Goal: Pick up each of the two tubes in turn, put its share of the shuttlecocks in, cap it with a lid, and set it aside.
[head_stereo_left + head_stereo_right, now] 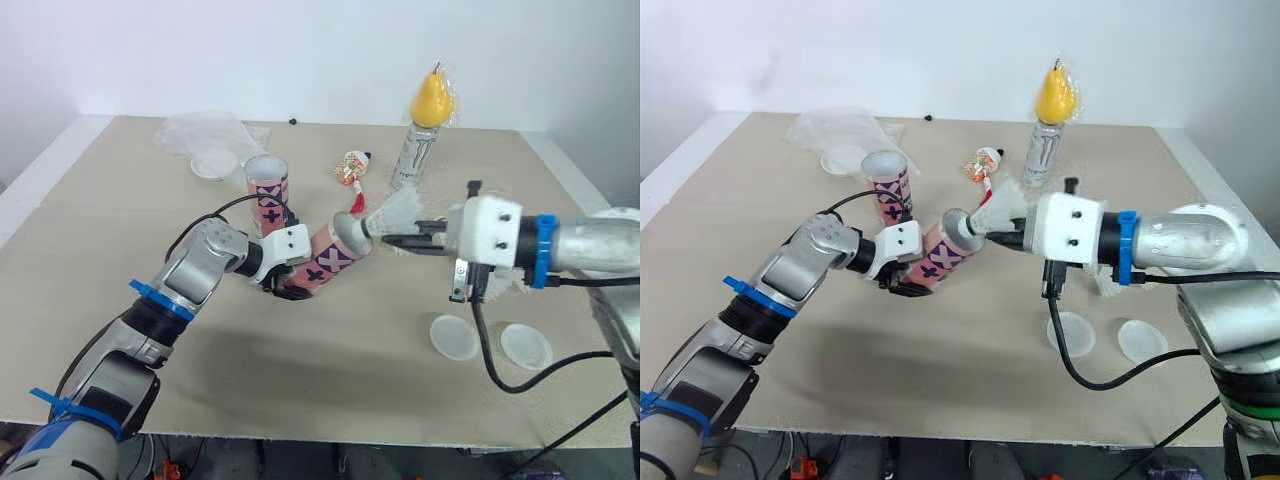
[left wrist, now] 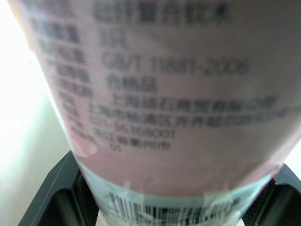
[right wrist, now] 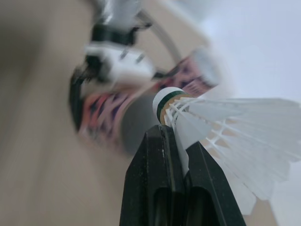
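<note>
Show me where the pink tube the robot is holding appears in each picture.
Left eye view: held tube, tilted, centre.
Right eye view: centre, mouth toward the shuttlecock.
Left wrist view: close up, printed label showing.
Right wrist view: blurred, beyond the shuttlecock's cork.
Shared landmark: the left gripper, jaws clamping it.
</note>
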Robot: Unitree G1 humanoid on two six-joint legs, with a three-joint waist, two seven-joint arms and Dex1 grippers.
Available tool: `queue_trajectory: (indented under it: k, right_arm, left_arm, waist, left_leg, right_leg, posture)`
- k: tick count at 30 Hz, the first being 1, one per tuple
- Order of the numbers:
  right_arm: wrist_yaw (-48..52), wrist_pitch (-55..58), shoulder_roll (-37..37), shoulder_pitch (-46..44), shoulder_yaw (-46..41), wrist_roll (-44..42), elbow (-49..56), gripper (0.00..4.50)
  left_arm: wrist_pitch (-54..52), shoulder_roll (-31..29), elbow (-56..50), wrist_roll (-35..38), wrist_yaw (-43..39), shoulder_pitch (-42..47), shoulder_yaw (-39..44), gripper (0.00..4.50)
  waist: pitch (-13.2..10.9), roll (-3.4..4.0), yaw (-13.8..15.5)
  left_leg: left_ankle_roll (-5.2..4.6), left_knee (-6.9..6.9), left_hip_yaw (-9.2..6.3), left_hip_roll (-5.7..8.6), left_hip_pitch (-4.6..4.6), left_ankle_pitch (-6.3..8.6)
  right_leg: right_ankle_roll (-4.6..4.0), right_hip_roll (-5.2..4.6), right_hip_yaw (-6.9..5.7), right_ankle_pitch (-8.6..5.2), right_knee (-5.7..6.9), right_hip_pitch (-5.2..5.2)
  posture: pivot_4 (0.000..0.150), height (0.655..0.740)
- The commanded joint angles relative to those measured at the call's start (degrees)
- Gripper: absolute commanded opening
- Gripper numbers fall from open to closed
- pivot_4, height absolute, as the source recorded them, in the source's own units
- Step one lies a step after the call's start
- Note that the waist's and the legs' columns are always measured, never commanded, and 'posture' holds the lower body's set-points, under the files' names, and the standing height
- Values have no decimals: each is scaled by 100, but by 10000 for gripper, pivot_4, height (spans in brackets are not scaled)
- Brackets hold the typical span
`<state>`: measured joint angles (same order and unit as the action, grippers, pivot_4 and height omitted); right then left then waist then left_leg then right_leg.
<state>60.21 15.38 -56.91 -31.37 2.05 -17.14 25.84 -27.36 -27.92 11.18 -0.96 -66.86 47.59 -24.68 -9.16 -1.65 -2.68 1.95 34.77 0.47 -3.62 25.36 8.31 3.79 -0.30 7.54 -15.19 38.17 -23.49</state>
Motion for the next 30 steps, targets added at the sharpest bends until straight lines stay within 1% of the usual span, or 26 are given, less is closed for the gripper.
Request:
queue_trajectory:
  k: [1, 4, 7, 15, 18, 20, 21, 22, 23, 25, 26, 28, 30]
  right_arm:
    - [316, -722, 46, -372, 178, 381, -589, 417]
    - [525, -1179, 220, -820, 469, 659, -1174, 417]
    - [659, -1398, 390, -1110, 659, 801, -1437, 417]
    - [1098, -1392, 626, -1405, 957, 818, -1322, 417]
    - [1151, -1311, 675, -1487, 977, 844, -1310, 10249]
    - [1156, -1208, 709, -1543, 962, 816, -1293, 21612]
    - [1154, -1114, 716, -1568, 938, 763, -1264, 23368]
    - [1159, -1019, 718, -1575, 907, 690, -1232, 28083]
    - [1166, -947, 719, -1580, 883, 641, -1204, 34115]
    - [1154, -777, 767, -1545, 785, 472, -1161, 41445]
    - [1135, -563, 785, -1514, 665, 280, -1098, 44092]
    - [656, 571, 833, -1473, -103, -504, -1114, 44092]
    - [255, 1230, 882, -1361, -583, -910, -1099, 44092]
  left_arm:
    - [1, 13, -135, 48, -27, 57, 74, 33177]
    - [-33, -8, -235, 43, 1, 5, 82, 33177]
    - [-87, -10, -317, 53, 29, -37, 95, 33177]
    - [-217, -96, -501, 32, 95, -141, 129, 33177]
    - [-206, -89, -470, 26, 114, -128, 130, 33177]
    - [-197, -86, -447, 22, 123, -119, 126, 33177]
    - [-195, -83, -438, 21, 125, -118, 122, 33177]
    - [-191, -82, -431, 18, 125, -119, 117, 33177]
    - [-191, -82, -429, 17, 124, -120, 114, 33177]
    - [-192, -79, -418, 15, 122, -120, 108, 33177]
    - [-189, -82, -416, 12, 119, -121, 106, 33177]
    - [-173, -79, -368, 3, 113, -101, 103, 33177]
    - [-146, -79, -335, -8, 110, -89, 93, 33177]
  waist:
    - [0, 0, 1]
    - [0, 1, -1]
    - [-1, 2, -1]
    - [-2, 3, 4]
    - [-2, 3, 4]
    - [-2, 4, 5]
    - [-2, 4, 5]
    - [-2, 4, 5]
    - [-2, 4, 6]
    - [-2, 4, 6]
    - [-2, 4, 7]
    - [-2, 4, 7]
    - [-2, 4, 9]
  left_leg:
    - [-1, 0, 0, 0, 0, 0]
    - [0, 0, -5, 0, 0, 0]
    - [0, 0, -8, 0, -1, 0]
    - [-2, -5, -25, 0, 2, 3]
    - [-2, -4, -27, 0, 2, 3]
    - [-2, -3, -27, 0, 2, 3]
    - [-2, -3, -28, 0, 2, 3]
    - [-2, -3, -30, 0, 2, 2]
    - [-2, -3, -31, 0, 2, 2]
    - [-2, -3, -31, 0, 2, 2]
    - [-2, -3, -31, 0, 2, 3]
    - [-2, -3, -31, 0, 2, 3]
    - [-2, -3, -38, 1, 3, 3]
  right_leg:
    - [2, 0, 0, 1, 0, 0]
    - [3, 1, -4, 2, 1, 1]
    - [9, 2, -6, 6, 2, 1]
    - [10, 3, -22, 5, 4, 4]
    - [10, 2, -23, 5, 6, 4]
    - [10, 2, -23, 5, 8, 4]
    - [10, 2, -24, 5, 8, 4]
    - [10, 2, -27, 5, 8, 5]
    - [10, 2, -27, 5, 8, 6]
    - [8, 2, -28, 5, 8, 6]
    - [7, 2, -28, 4, 8, 7]
    - [6, 2, -28, 4, 8, 7]
    - [-20, 1, -31, 18, 14, 9]
  posture:
    - [1500, 7400]
    - [1500, 7400]
    - [1500, 7400]
    - [1500, 7400]
    - [1500, 7400]
    - [1500, 7400]
    - [1500, 7400]
    - [1500, 7400]
    - [1500, 7400]
    - [1500, 7400]
    - [1500, 7400]
    - [1500, 7400]
    - [1500, 7400]
